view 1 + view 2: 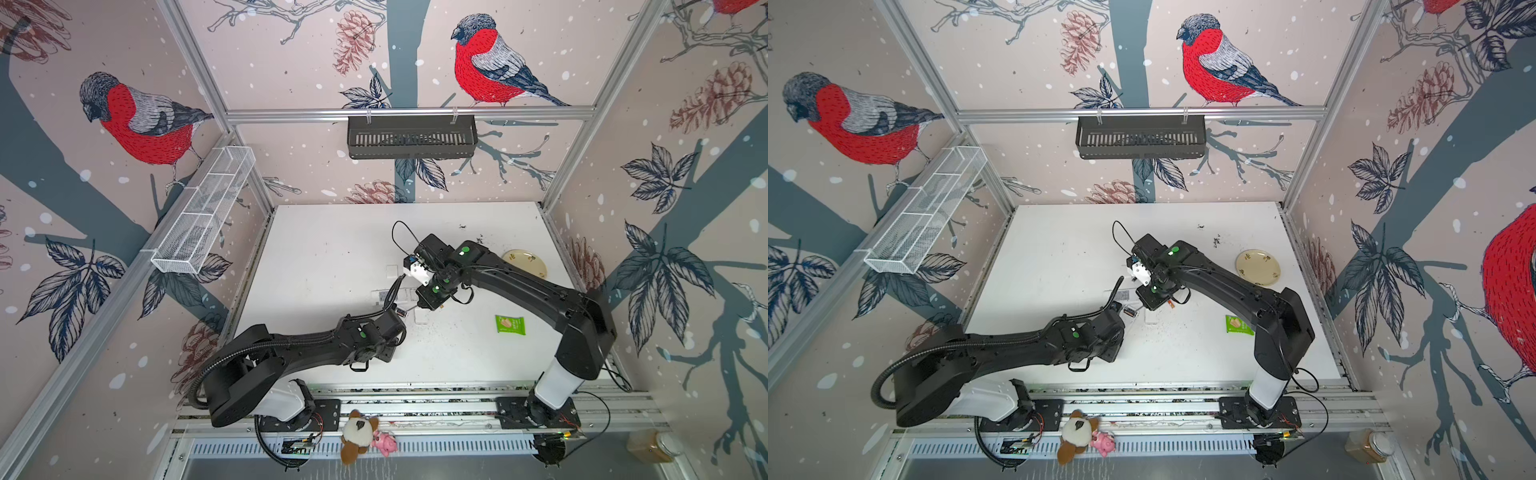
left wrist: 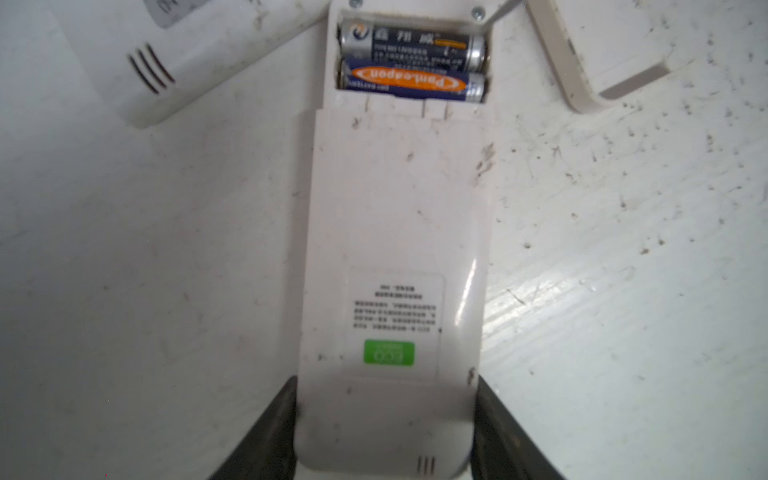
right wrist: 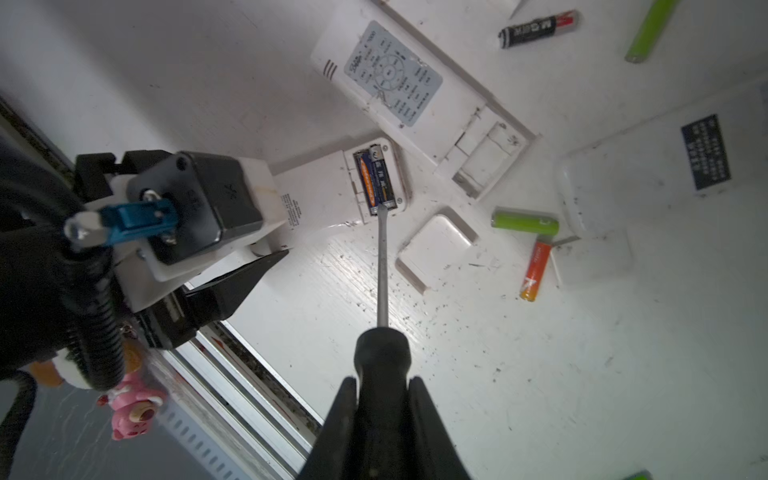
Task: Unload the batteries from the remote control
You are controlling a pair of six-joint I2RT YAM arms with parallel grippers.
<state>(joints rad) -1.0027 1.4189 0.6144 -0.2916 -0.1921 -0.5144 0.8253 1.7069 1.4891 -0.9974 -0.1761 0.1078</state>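
**Batteries:** qty 7 visible.
- In bay of loaded remote (image 2: 395, 249): 2 – black/silver battery (image 2: 411, 41), blue/orange battery (image 2: 411, 83).
- Loose on surface (image 3: 582, 374): 5 – black battery (image 3: 538, 28), orange battery (image 3: 535, 272), lime green ×3 (whole cell (image 3: 524, 219), long edge-cut cell (image 3: 652, 29), edge-cut stub (image 3: 636, 476)).

**Remotes:** qty 3 – loaded remote, keypad remote (image 3: 390, 75), long remote (image 3: 490, 141) w/ empty bay.

**Loose bay covers** (image 3: 436, 245): qty at least 2.

**Screwdriver** (image 3: 382, 270): qty 1.

**Plate** (image 1: 524, 262), near surface right edge: qty 1.

**Green packet** (image 1: 510, 324): qty 1.

**Plush toys**, beyond front edge: qty 2 – brown/white toy (image 1: 359, 436), pink toy (image 1: 384, 442).

**Wall baskets:** qty 2 – white mesh basket (image 1: 203, 216), black basket (image 1: 411, 137).
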